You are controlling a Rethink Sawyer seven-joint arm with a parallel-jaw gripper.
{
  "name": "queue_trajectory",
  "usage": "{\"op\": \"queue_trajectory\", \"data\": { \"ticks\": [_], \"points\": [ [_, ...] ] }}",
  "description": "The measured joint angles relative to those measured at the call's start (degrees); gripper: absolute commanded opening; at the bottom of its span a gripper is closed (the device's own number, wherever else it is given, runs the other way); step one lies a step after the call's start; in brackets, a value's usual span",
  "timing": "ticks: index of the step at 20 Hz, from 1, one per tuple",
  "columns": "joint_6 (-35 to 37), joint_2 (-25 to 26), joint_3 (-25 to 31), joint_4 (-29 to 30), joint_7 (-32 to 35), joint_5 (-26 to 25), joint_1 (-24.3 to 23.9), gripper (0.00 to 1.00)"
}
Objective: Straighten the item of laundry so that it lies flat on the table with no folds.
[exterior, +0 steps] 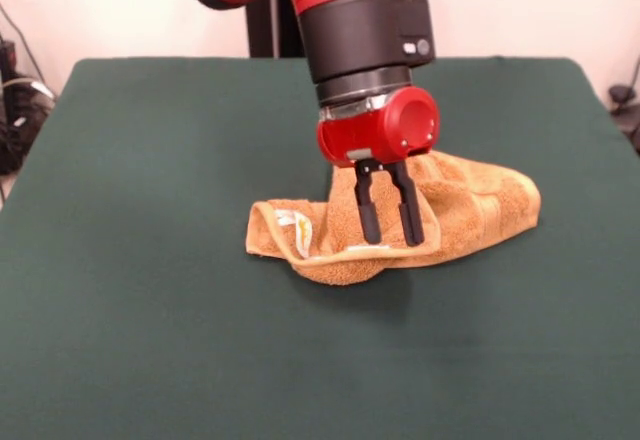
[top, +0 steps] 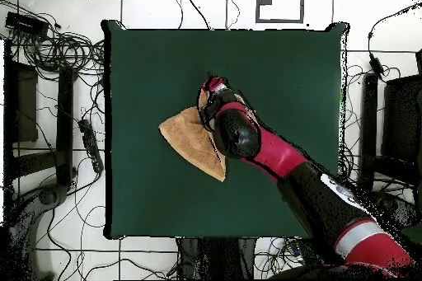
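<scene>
Towel [exterior: 470,210]: lying crumpled mid-worktop [exterior: 150,340], label [exterior: 300,232] showing at its left. Gripper [exterior: 390,242]: standing spread over the near fold, pinching nothing. Risk: if the fingers [exterior: 368,215] close on several layers, they may drag the bundle instead of unfolding it.

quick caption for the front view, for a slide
Sawyer's gripper, fingers apart, reaches down onto a crumpled, folded orange-tan towel on the green table.

The orange-tan towel [exterior: 470,210] is lying bunched and folded near the middle of the dark green table [exterior: 150,310], its white label [exterior: 300,232] showing at one folded end.
</scene>
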Motion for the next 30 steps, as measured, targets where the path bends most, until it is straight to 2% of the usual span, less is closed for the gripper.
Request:
{"op": "queue_trajectory", "data": {
  "ticks": [22, 30],
  "points": [
    [0.0, 5.5, 0.0, -1.2, 0.0, 1.1, 0.0, 1.00],
    [0.0, 5.8, -3.6, -1.7, 0.0, 5.4, 2.2, 1.00]
  ]
}}
